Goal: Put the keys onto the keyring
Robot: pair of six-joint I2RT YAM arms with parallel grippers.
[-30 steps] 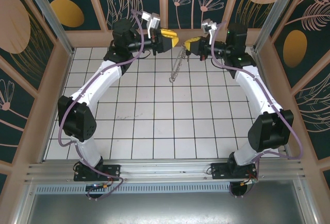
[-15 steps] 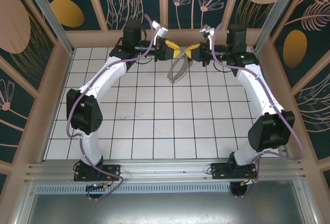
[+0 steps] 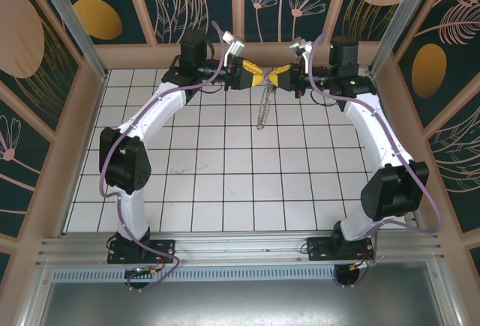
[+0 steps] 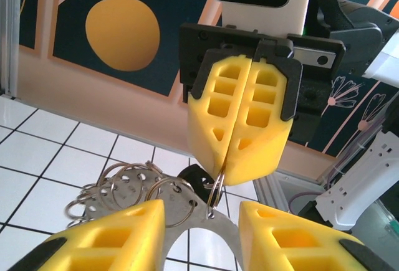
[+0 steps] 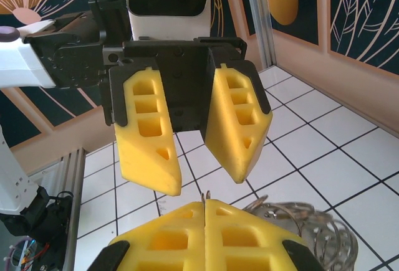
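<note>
Now that both arms have drawn in at the far edge of the desk [image 3: 225, 191], the claws stand tip to tip. A second ago they were already nearly tip to tip.

- Left claw [image 5: 204, 180]: fingers apart, nothing seen between them.
- Right claw [image 4: 224, 180]: pads pressed together, pinching a thin ring of the keyring [image 3: 262, 109].
- Keyring: hangs below the tips, above the desk. The loop now hangs narrow and nearly straight; half a second ago it was bunched and swung left.
- Key [image 4: 195, 175]: black head just beside the right claw's tips, among the small rings. Cannot tell whether it is already threaded.

Judgement: threading or handover stage. The left claw is placed to take hold but has not yet closed.
</note>
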